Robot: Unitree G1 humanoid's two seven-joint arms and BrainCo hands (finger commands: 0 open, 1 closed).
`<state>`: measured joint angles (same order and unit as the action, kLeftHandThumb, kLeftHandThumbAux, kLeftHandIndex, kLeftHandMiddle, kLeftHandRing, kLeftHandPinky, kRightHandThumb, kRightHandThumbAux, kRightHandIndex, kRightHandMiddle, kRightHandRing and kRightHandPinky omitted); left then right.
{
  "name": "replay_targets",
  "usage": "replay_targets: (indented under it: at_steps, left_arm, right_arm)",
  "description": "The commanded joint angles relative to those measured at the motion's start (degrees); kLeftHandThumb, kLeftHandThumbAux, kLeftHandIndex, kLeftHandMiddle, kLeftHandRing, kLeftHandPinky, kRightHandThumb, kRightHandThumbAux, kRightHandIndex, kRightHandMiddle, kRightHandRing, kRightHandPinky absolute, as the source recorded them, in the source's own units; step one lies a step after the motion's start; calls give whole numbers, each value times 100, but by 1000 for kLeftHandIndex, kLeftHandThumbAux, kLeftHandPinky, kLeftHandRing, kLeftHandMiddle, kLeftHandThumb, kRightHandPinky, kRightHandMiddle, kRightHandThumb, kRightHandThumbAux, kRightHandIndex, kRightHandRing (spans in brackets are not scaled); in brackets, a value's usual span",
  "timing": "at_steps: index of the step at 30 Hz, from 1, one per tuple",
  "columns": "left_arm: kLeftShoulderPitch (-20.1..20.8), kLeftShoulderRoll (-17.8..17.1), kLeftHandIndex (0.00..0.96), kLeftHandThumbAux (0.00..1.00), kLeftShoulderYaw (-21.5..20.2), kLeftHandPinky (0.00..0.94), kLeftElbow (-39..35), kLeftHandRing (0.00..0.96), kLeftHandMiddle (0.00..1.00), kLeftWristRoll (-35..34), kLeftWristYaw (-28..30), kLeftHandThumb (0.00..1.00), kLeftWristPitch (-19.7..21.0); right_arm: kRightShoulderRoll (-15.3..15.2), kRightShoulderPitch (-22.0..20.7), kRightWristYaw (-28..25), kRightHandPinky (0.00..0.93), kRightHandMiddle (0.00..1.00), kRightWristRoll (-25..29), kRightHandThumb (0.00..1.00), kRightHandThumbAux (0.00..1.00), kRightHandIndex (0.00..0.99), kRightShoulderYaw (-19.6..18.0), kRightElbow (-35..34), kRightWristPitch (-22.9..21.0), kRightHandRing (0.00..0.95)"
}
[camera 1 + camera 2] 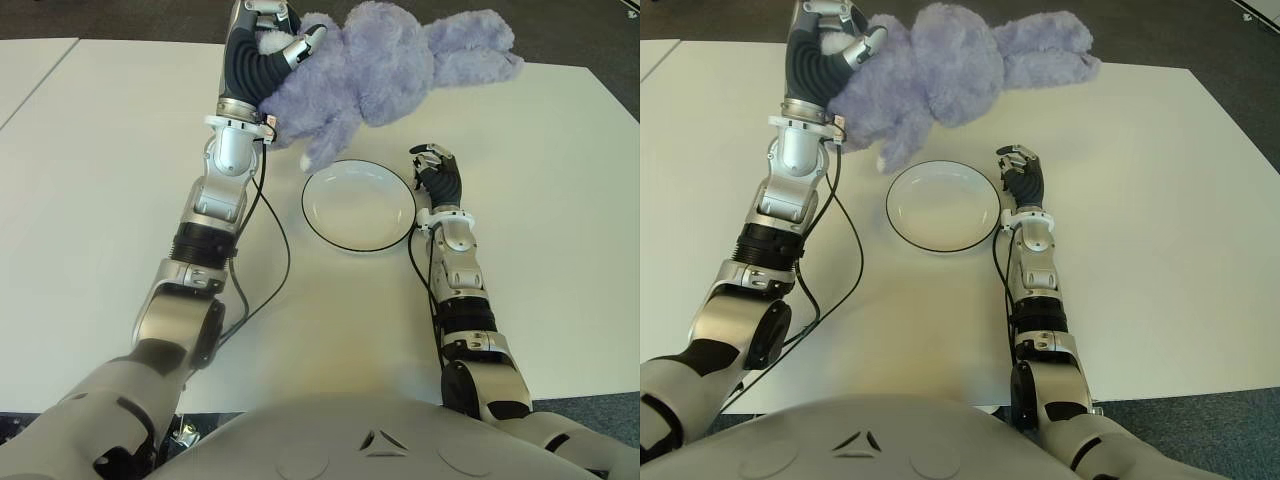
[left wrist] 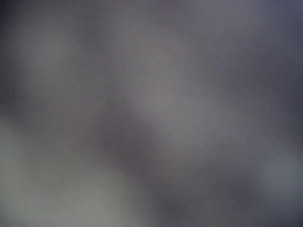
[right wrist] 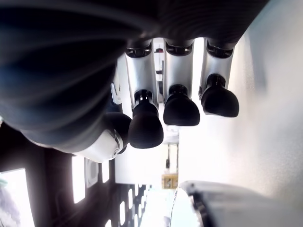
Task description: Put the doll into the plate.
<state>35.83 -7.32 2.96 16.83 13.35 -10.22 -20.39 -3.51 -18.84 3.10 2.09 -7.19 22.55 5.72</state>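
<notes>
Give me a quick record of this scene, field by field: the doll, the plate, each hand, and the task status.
doll: purple plush doll, held up off the table, beyond the plate and partly over its far edge
plate: white plate with a dark rim, nothing in it, on the white table
left hand: left hand raised, fingers gripping the doll at its left end
right hand: right hand beside the plate on its right, fingers curled, holding nothing
status: doll not yet in the plate
</notes>
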Motion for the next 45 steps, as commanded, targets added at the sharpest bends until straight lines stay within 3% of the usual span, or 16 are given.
replay_targets:
  at_steps: [1, 12, 18, 23, 27, 35, 40, 45]
  left_arm:
    - [-174, 121, 818, 794, 68, 887, -122, 899, 900, -77, 141, 177, 96]
    - [-333, 293, 820, 777, 242, 887, -200, 896, 899, 80, 145, 195, -32]
    - [-428, 269, 825, 767, 420, 890, -12, 897, 900, 530, -174, 174, -525]
    - [-414, 162, 832, 769, 598, 895, 398, 900, 904, 1254, -838, 133, -1214]
    - [-385, 63, 844, 769, 736, 905, 684, 906, 911, 1890, -1452, 73, -1533]
    - [-327, -99, 865, 789, 1085, 920, 989, 919, 928, 2898, -2463, 7, -1686]
    - [-247, -200, 870, 804, 1269, 919, 1167, 922, 932, 3198, -2865, 1, -1757]
    - [-75, -384, 867, 838, 1590, 912, 1410, 920, 930, 3850, -3651, 1, -1758]
  right_arm:
    - [102, 508, -9, 825, 820, 4, 705, 719, 441, 31, 413, -244, 829]
    - [126, 529, -40, 832, 826, 11, 706, 719, 441, 66, 400, -165, 834]
    - [150, 549, 4, 829, 823, -3, 706, 719, 441, 84, 361, -170, 831]
    - [157, 567, 37, 823, 821, -22, 705, 719, 441, 101, 337, -180, 829]
    - [149, 575, 29, 824, 819, -18, 705, 720, 441, 113, 333, -190, 828]
    - [149, 582, 27, 830, 823, -7, 705, 720, 441, 131, 323, -188, 829]
    - [155, 586, 59, 830, 822, -19, 705, 720, 441, 138, 302, -218, 829]
    - [158, 596, 89, 830, 822, -29, 705, 720, 441, 156, 271, -249, 829]
